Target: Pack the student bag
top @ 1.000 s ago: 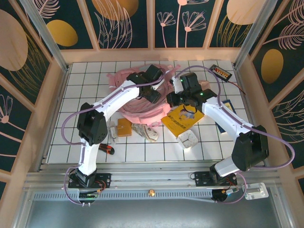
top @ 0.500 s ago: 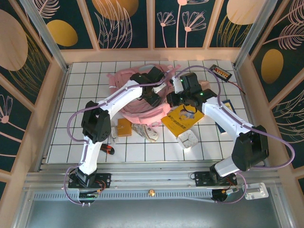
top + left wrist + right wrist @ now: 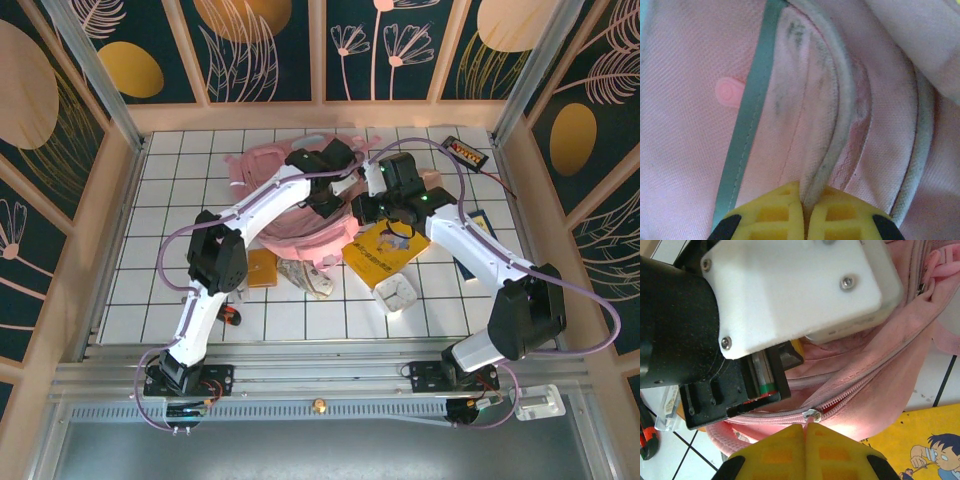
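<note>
Limp bag at 12 o'clock: rim seam is pinched by closed left end effector, zip pull by closed right end effector.

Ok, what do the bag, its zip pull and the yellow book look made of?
The bag looks like matte pink woven fabric, weave visible; the zip pull shiny silver, probably metal; the book printed paper or card, cartoon cover.

The left arm and right arm cover much of the student bag.
</note>
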`<state>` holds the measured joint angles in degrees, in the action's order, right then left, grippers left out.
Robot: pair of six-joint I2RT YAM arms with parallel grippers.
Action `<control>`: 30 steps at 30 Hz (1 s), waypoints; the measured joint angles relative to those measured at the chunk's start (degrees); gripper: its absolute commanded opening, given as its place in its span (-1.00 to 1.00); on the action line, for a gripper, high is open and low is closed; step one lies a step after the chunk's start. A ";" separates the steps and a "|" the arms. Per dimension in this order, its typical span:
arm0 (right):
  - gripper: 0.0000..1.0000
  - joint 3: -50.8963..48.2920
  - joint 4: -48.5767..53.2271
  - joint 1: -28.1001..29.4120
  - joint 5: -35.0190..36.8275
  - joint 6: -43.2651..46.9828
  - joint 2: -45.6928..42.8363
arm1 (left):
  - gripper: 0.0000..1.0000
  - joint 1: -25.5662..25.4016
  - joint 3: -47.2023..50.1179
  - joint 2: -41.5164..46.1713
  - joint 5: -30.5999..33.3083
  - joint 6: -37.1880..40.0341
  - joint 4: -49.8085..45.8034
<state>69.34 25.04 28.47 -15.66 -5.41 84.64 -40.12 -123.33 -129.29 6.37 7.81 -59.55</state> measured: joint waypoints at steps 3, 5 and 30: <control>-1.00 0.00 0.00 0.00 0.28 0.04 0.00 | -1.00 0.11 -1.27 0.00 -0.33 -0.98 -0.70; -1.00 0.00 -0.02 0.00 0.61 0.20 0.00 | -1.00 0.39 -2.34 0.00 -1.16 -2.21 -1.14; -1.00 -8.48 -10.40 1.36 -5.75 -2.93 -4.76 | -1.00 3.06 -17.90 0.02 -10.49 -17.22 -5.60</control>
<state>60.86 14.63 29.82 -21.41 -8.34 79.88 -37.06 -141.23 -129.27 -4.12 -9.41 -65.14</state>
